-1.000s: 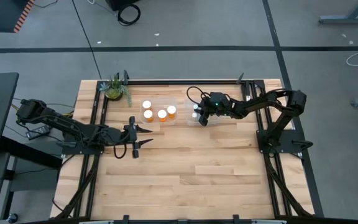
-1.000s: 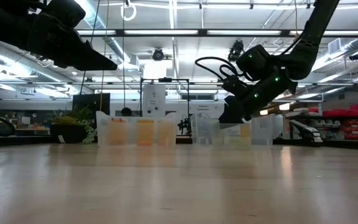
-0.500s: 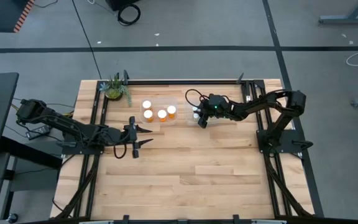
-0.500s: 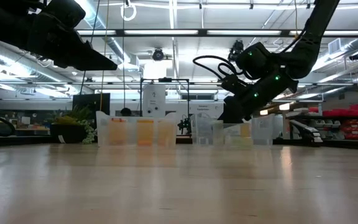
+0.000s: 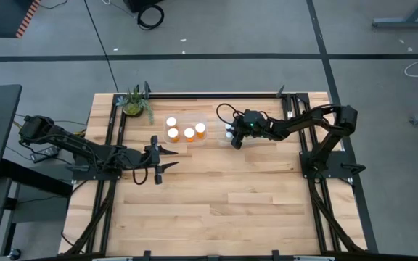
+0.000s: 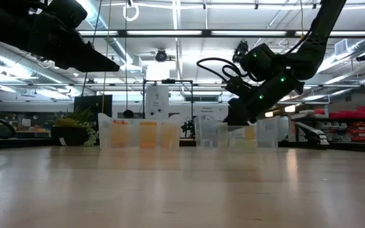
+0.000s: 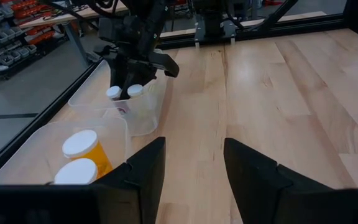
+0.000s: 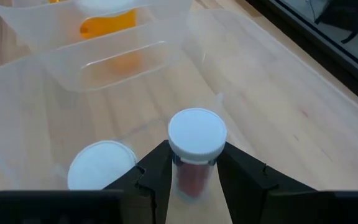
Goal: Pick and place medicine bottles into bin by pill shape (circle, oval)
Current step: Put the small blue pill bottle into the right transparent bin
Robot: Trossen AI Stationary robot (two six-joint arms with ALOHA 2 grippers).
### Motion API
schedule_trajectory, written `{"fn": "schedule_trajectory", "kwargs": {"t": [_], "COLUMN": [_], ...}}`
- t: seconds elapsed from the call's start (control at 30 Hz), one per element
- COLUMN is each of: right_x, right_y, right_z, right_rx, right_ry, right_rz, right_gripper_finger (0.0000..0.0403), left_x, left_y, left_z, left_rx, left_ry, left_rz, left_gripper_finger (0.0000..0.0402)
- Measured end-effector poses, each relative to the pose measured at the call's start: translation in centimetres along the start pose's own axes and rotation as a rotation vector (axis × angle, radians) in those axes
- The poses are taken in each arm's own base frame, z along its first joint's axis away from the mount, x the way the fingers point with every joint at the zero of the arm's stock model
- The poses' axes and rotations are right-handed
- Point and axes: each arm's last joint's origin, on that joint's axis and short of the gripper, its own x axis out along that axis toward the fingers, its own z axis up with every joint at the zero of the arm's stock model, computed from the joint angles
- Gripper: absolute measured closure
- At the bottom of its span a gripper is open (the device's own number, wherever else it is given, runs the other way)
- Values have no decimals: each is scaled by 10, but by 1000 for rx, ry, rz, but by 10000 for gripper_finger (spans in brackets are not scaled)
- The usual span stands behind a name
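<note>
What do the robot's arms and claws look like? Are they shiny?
Not shiny: both arms are dark, nearly black, built from jointed segments. The right arm carries a looping black cable and small green lights near its wrist. Each ends in two flat, dark, pointed fingers, as on the left gripper and the right gripper.

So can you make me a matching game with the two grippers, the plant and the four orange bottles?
1 left gripper
2 right gripper
3 plant
4 four orange bottles

a in a clear bin
b at a table corner
c open, over bare wood
d around a small white-capped bottle

Pairs: 1-c, 2-d, 3-b, 4-a
</note>
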Motion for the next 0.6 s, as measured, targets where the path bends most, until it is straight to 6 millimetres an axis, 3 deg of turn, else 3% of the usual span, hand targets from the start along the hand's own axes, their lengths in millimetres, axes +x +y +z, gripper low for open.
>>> {"fn": "schedule_trajectory", "kwargs": {"t": [0.2, 0.47, 0.6], "right_x": [0, -1, -10], "right_y": [0, 0, -1], "right_z": [-2, -3, 3], "right_rx": [-2, -3, -5], "right_ry": [25, 41, 67], "right_rz": [0, 0, -3], "right_gripper_finger": [267, 218, 205], "left_x": [0, 0, 0], "left_y": [0, 0, 0], "left_z": [0, 0, 0], "left_rx": [0, 0, 2], "left_ry": [0, 0, 3], "left_rz": [0, 0, 0], "left_gripper_finger": [230, 230, 230]}}
